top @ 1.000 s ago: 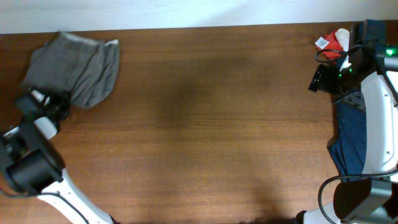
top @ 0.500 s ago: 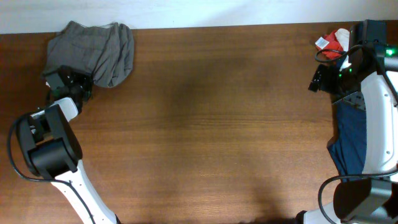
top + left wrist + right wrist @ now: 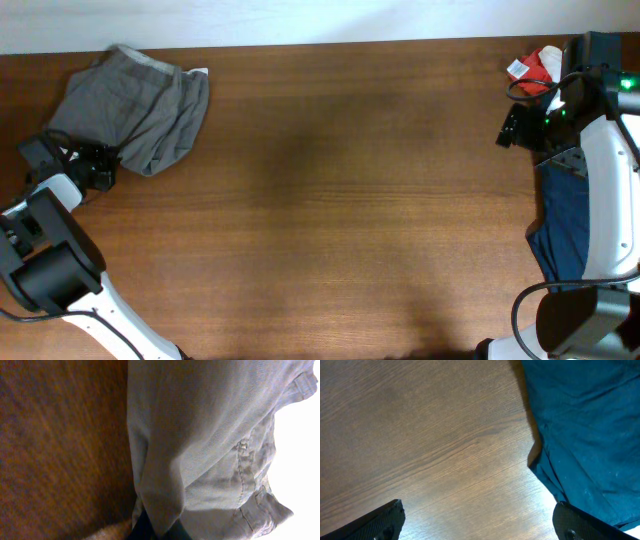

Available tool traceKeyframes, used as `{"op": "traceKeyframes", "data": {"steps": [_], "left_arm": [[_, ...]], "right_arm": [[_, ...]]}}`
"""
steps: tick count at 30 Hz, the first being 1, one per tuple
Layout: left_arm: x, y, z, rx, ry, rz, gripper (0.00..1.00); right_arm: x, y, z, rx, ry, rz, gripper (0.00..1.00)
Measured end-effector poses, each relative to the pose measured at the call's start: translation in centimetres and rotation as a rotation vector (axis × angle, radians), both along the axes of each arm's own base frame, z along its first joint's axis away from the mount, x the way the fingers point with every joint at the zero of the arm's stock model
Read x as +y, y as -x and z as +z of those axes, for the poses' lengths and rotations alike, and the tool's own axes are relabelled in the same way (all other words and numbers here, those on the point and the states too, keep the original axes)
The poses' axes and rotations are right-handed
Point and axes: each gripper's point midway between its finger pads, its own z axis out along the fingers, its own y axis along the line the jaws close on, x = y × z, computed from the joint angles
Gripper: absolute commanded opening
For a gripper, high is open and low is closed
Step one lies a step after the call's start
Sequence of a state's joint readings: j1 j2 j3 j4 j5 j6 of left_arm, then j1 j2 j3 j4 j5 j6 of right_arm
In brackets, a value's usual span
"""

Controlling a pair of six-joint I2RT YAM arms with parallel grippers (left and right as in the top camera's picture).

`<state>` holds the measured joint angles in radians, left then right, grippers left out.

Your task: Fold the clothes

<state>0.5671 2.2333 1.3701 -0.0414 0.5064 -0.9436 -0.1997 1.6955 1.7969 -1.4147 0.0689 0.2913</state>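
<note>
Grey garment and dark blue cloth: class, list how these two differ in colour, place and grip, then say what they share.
Colour: the grey garment is mid-grey, the blue cloth dark navy. Place: the grey garment lies at the table's far-left corner, the blue cloth at its right edge. Grip: the left tool pinches the grey garment; the right tool hangs open beside the blue cloth. Both are crumpled fabric.

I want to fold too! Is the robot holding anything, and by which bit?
The left gripper pinches the grey clothes by a fold at their lower-left edge. The right gripper is open and holds nothing.
</note>
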Motion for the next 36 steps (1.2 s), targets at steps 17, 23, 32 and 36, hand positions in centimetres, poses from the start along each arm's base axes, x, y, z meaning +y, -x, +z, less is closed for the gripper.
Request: {"op": "traceKeyframes", "data": {"steps": [17, 23, 32, 36], "left_arm": [[2.6, 1.9, 0.1, 0.093, -0.01, 0.173, 0.01], [1.8, 1.5, 0.0, 0.143, -0.035, 0.255, 0.01], [-2.1, -1.1, 0.4, 0.13, -0.074, 0.251, 0.21], [-2.1, -1.1, 0.4, 0.137, -0.071, 0.249, 0.2]], "right_arm": [[0.0, 0.0, 0.0, 0.0, 0.0, 0.0, 0.98], [0.0, 0.0, 0.0, 0.0, 0.0, 0.0, 0.98], [0.0, 0.0, 0.0, 0.0, 0.0, 0.0, 0.98], [0.0, 0.0, 0.0, 0.0, 0.0, 0.0, 0.98]]}}
